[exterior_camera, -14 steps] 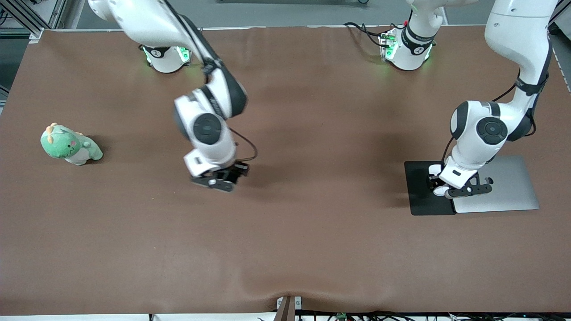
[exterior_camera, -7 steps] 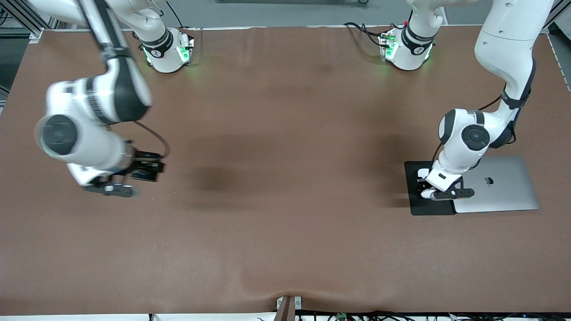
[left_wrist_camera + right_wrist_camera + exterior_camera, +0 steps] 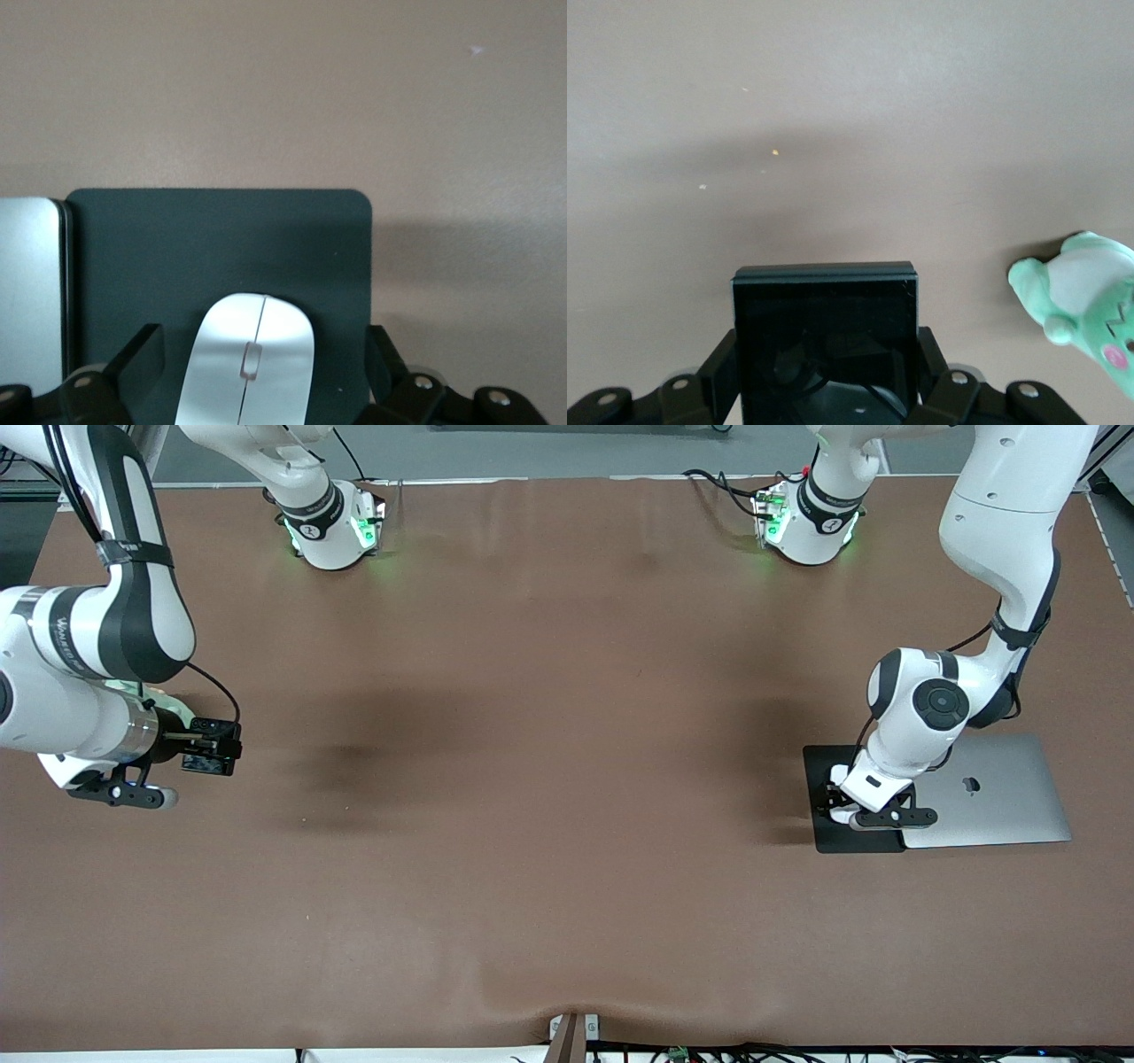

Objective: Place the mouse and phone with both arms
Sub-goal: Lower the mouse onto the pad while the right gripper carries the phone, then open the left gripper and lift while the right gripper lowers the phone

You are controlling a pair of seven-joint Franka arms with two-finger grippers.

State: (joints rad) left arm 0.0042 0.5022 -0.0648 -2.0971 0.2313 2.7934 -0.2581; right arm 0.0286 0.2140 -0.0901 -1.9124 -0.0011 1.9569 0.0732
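High front camera facing both bases, wrist cameras looking closely down at table (image 3: 567,824)

Apple logo on the silver laptop (image 3: 992,793) lid; faint, seemingly illegible lettering on the right arm (image 3: 66,642).

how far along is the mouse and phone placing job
Only the mouse is released so far. The left gripper has left the mouse on the black pad beside the laptop, fingers apart. The right gripper holds the phone near the green plush; setting it down remains.

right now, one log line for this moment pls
left tool: open around mouse on pad | right tool: shut on phone, airborne beside plush
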